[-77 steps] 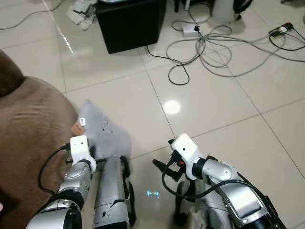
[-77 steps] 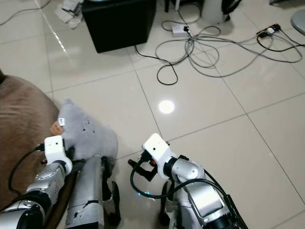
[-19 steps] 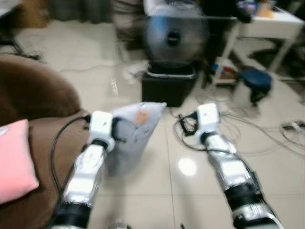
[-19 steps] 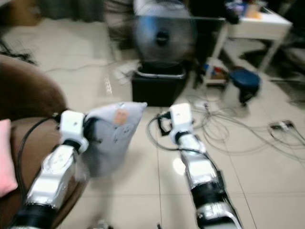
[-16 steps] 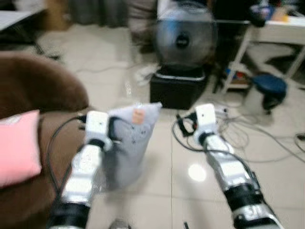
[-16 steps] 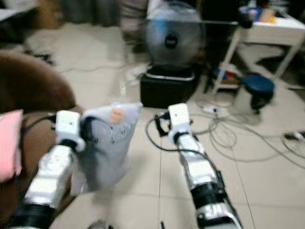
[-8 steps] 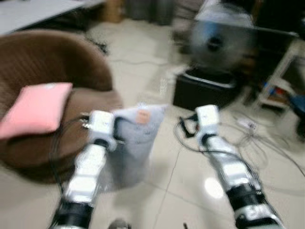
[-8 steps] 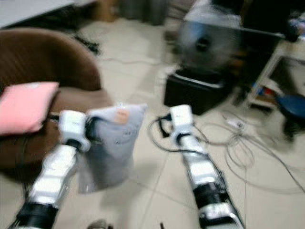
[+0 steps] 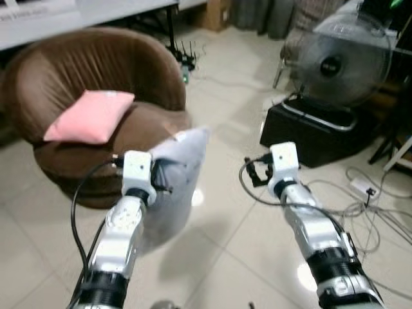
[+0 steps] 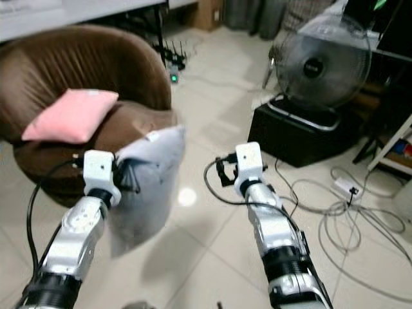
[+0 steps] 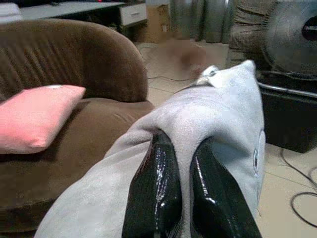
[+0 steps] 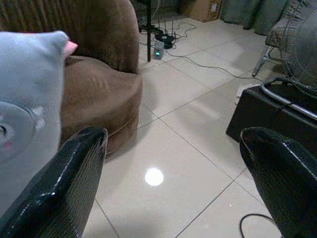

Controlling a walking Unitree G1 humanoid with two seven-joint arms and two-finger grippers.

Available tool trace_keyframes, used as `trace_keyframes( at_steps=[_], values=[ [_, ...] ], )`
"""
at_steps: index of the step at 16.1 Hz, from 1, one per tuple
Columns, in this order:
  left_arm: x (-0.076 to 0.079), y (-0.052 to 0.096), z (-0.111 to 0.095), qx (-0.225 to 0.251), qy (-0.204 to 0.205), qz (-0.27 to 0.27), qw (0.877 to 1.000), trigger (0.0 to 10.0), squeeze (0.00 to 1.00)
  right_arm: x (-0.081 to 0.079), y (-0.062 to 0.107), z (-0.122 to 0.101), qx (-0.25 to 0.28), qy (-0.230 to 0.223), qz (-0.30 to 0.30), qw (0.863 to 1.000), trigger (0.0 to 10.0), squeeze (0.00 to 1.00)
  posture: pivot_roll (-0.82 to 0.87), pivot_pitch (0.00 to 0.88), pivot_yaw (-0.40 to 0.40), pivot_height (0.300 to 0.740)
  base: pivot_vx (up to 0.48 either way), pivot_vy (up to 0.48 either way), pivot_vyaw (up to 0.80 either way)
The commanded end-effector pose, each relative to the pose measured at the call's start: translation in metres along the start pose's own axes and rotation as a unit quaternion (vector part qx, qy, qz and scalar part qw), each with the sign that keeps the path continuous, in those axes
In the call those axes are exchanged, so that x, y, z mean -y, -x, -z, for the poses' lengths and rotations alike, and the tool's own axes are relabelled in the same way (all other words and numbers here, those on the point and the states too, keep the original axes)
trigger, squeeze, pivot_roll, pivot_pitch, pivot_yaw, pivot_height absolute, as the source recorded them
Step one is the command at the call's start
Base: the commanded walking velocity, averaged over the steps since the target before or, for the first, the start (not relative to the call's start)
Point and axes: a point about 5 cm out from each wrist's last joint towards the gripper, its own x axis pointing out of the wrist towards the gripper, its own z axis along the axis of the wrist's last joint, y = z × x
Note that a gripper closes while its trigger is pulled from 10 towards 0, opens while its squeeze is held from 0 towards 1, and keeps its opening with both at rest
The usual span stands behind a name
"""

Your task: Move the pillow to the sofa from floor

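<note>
Left wrist view: left tool (image 11: 182,198) pinches grey pillow (image 11: 218,114) aloft.

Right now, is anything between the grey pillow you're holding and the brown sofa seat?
Nothing visible. The left gripper holds the grey pillow up beside the brown sofa; the pink cushion sits on the seat, leaving part bare.

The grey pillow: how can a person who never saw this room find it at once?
Find the round brown sofa with a pink cushion on its seat. In front of it, the grey pillow hangs in the air, pinched by the left pincer. It is grey and off the sofa.
</note>
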Motion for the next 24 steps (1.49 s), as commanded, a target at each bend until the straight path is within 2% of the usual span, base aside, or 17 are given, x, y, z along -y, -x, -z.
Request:
trace_keyframes(
  at_steps=[1, 9, 24],
  values=[
    [-0.0077, -0.0032, -0.0162, 0.034, -0.010, -0.016, 0.999, 10.0, 0.00, -0.0070, -0.0026, -0.0036, 0.004, -0.009, -0.010, 1.000, 10.0, 0.00, 0.08, 0.000, -0.020, 0.740, 0.000, 0.000, 0.00],
    [-0.0107, -0.0075, -0.0230, 0.044, -0.029, -0.014, 0.998, 10.0, 0.00, -0.0070, -0.0022, 0.0003, -0.003, -0.022, -0.004, 1.000, 10.0, 0.00, 0.07, 0.000, 0.002, 0.740, 0.000, 0.000, 0.00],
    [-0.0099, -0.0072, -0.0251, 0.053, -0.024, -0.003, 0.998, 10.0, 0.00, -0.0113, -0.0033, -0.0003, -0.002, -0.003, -0.015, 1.000, 10.0, 0.00, 0.07, 0.000, 0.004, 0.740, 0.361, 0.000, 0.00]
  ],
)
